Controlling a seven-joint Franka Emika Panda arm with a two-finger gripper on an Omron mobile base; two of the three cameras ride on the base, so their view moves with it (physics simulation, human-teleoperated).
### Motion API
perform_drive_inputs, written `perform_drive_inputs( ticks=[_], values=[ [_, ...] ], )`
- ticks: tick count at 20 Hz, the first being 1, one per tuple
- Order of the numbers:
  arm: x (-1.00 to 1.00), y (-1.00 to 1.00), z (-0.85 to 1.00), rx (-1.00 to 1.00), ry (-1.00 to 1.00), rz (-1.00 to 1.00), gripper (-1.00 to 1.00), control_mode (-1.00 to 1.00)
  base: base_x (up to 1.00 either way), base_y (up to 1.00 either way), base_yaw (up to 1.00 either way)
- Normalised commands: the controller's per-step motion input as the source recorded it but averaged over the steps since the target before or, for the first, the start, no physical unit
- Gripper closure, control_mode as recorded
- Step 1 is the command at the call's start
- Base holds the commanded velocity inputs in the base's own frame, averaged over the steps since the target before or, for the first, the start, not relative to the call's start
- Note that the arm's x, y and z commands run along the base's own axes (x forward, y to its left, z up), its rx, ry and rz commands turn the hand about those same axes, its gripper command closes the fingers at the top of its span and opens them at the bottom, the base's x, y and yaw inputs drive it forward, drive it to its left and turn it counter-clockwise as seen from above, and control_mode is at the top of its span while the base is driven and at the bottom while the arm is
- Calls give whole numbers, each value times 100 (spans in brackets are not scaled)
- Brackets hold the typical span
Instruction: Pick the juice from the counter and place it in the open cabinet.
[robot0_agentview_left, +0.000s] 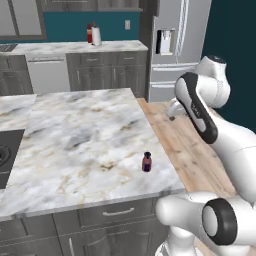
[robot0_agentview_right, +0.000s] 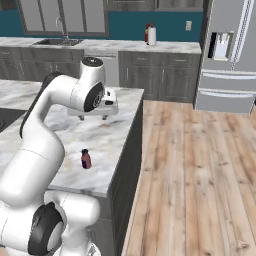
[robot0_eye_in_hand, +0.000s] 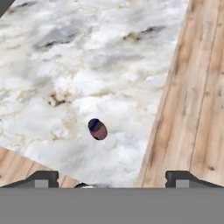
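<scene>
White-grey marble veined with tan tops the counter (robot0_agentview_left: 75, 130), and the juice (robot0_agentview_left: 146, 162), a small dark purple bottle with a pinkish upper part and dark cap, stands upright near its front corner, close to the edge above the wooden floor (robot0_agentview_right: 190, 165). The gripper (robot0_agentview_right: 93, 117) hangs well above the marble, spread wide and empty, its fingertips (robot0_eye_in_hand: 41, 178) far apart.

The bottle is small and sits close to the edge, so a descent that lands off-centre could tip it or knock it to the floor.

The hand view looks straight down on the bottle's cap and shows it only slightly left of midway between the fingers. The right base view instead shows the height gap between the gripper and the bottle.
</scene>
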Motion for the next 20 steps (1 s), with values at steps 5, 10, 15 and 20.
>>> perform_drive_inputs(
  ticks=[5, 10, 15, 20],
  values=[
    [0, -7, -21, 11, -15, 59, -100, -100, 0, 0, 0],
    [-8, -26, -28, 17, -14, 62, -100, -100, 0, 0, 0],
    [0, -30, -49, 15, -17, 51, -100, -100, 0, 0, 0],
    [24, -24, -56, 7, -19, 31, -100, -100, 0, 0, 0]
  ],
)
